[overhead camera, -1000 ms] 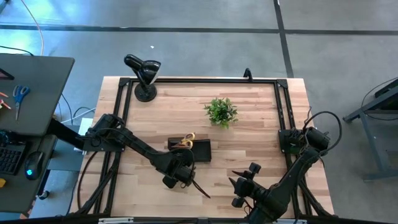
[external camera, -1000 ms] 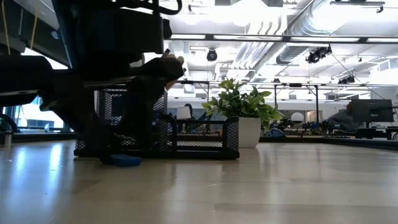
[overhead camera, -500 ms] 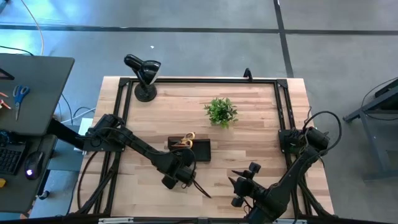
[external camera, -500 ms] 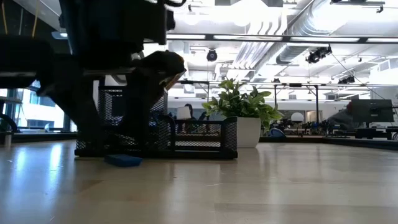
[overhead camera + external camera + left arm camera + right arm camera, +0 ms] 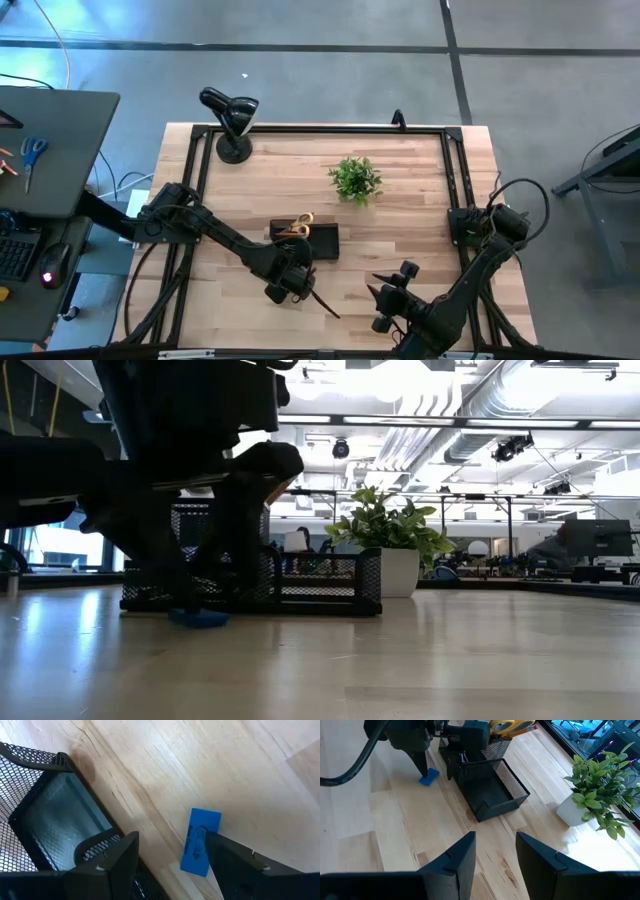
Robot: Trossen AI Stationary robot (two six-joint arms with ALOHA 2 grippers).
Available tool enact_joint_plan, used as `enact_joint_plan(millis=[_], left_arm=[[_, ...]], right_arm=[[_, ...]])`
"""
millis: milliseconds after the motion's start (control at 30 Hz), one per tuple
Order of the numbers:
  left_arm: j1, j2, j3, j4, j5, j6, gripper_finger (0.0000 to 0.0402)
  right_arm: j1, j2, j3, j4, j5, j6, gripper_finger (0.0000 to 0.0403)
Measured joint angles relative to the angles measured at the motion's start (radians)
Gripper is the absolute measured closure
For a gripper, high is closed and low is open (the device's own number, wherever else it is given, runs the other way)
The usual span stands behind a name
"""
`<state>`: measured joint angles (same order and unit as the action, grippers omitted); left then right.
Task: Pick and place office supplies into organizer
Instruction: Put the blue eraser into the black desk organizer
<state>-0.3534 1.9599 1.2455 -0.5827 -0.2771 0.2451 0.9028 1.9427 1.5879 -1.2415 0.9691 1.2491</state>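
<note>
Between open left hand (image 5: 170,865) fingers, blue eraser (image 5: 200,841), beside organizer (image 5: 45,820)

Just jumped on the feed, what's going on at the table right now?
The left gripper is down at the tabletop beside the black mesh organizer, its open fingers straddling a small blue eraser that lies on the wood. It has not closed on it yet. Yellow-handled scissors already stand in the organizer. The right gripper waits open near the table's front edge. A potted plant stands behind the organizer.
</note>
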Motion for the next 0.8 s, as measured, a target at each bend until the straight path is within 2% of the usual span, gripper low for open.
enact_joint_plan(millis=[800], left_arm=[[0.0, 0.001, -0.01, -0.016, 0.054, -0.022, 0.0181]], right_arm=[[0.0, 0.0, 0.0, 0.0, 0.0, 0.0, 0.0269]])
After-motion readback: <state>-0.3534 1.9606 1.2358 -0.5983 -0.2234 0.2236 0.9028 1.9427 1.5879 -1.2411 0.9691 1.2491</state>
